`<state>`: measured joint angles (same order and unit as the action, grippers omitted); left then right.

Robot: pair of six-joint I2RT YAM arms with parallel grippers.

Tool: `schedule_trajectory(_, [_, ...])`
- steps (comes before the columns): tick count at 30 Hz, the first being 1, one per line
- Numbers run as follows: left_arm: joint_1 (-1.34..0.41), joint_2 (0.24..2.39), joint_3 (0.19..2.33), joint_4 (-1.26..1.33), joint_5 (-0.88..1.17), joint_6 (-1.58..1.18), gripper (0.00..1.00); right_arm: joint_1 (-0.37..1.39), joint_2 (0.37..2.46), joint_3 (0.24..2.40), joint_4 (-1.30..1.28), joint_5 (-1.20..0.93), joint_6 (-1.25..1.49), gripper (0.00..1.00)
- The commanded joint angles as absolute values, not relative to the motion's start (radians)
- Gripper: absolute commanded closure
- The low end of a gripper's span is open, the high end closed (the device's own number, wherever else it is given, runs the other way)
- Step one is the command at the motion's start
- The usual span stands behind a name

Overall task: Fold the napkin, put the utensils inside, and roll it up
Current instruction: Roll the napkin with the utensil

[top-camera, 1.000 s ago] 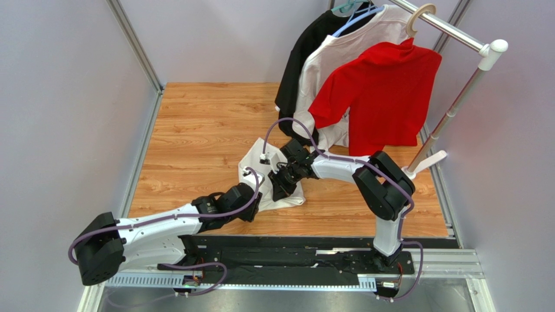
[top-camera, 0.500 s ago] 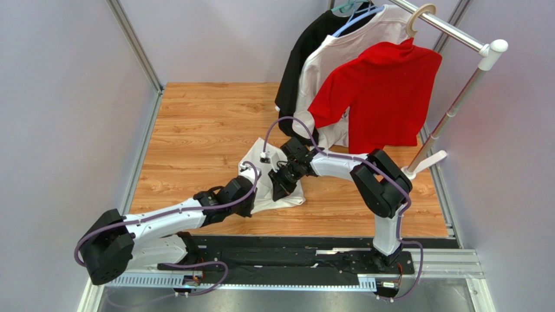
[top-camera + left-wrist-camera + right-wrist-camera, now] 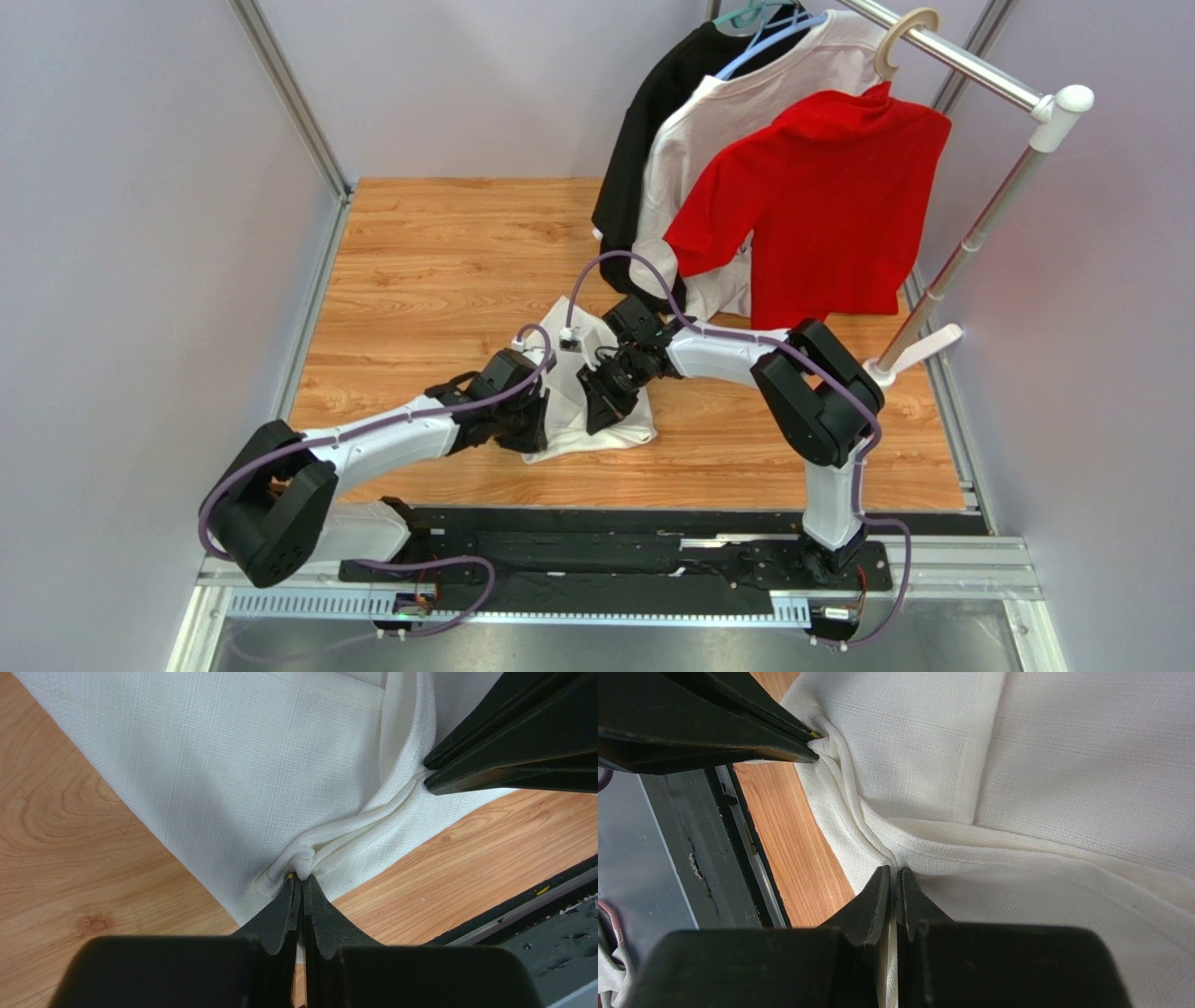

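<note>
left gripper [image 3: 300, 880]: pressing together on a bunched ridge of the napkin [image 3: 231, 777] at its near hem. A second ago these jaws were standing apart and short of that spot.
left arm [image 3: 379, 441]: reaching further over the tabletop [image 3: 421, 280] than a second ago, with its elbow coming in from the near left corner.
right gripper [image 3: 894, 876]: pinching a fold of the same hem, just beside the left pinch. It has been holding shut through the whole second, with no shift showing.
napkin: lying about midway along the tabletop's near edge, a little in from it. It is partly doubled over, with a stitched hem of an upper layer showing in the right wrist view. The cloth between the two pinches is gathering into tight cords.
spoon: not showing in any view; whether cloth or arms are hiding it, I cannot tell.
background: a red shirt [image 3: 828, 210] and others are hanging on the rack [image 3: 968, 59] over the far right corner, well apart from the work.
meaning: both grippers are now gripping the near hem, so the fold looks ready to be carried, likely by lifting the hem and drawing it across the cloth.
progress: folding is looking under way; the spoon is not yet placed and rolling is not yet begun.
risk: the pinches are sitting close together, so the hem's outer ends are hanging free and may be dragging into a crumpled fold rather than a flat one.
</note>
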<state>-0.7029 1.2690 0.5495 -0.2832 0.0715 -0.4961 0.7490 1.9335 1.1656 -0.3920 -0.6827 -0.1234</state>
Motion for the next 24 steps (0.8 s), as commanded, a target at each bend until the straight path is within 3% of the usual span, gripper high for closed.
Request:
schedule_trajectory(1, [-0.664, 1.304, 0.578, -0.343, 0.115, -0.528, 0.94, 0.759, 2.005, 1.127, -0.499, -0.595, -0.149, 1.0])
schedule_trajectory(6, [-0.612, 1.333, 0.571, -0.365, 0.161, -0.542, 0.95, 0.758, 1.98, 1.132, -0.496, -0.595, -0.137, 1.0])
schedule_trajectory(11, [-0.592, 1.416, 0.598, -0.377, 0.209, -0.525, 0.96, 0.747, 1.889, 1.134, -0.48, -0.612, -0.086, 0.81])
schedule_trajectory(17, [-0.577, 1.451, 0.609, -0.387, 0.238, -0.514, 0.96, 0.742, 1.734, 1.134, -0.486, -0.574, -0.054, 0.53])
schedule_trajectory(18, [-0.572, 1.456, 0.611, -0.387, 0.239, -0.514, 0.97, 0.742, 1.692, 1.129, -0.486, -0.56, -0.049, 0.44])
schedule_trajectory(24, [-0.554, 1.502, 0.627, -0.388, 0.27, -0.506, 0.97, 0.746, 1.517, 0.993, -0.453, -0.438, -0.035, 0.39])
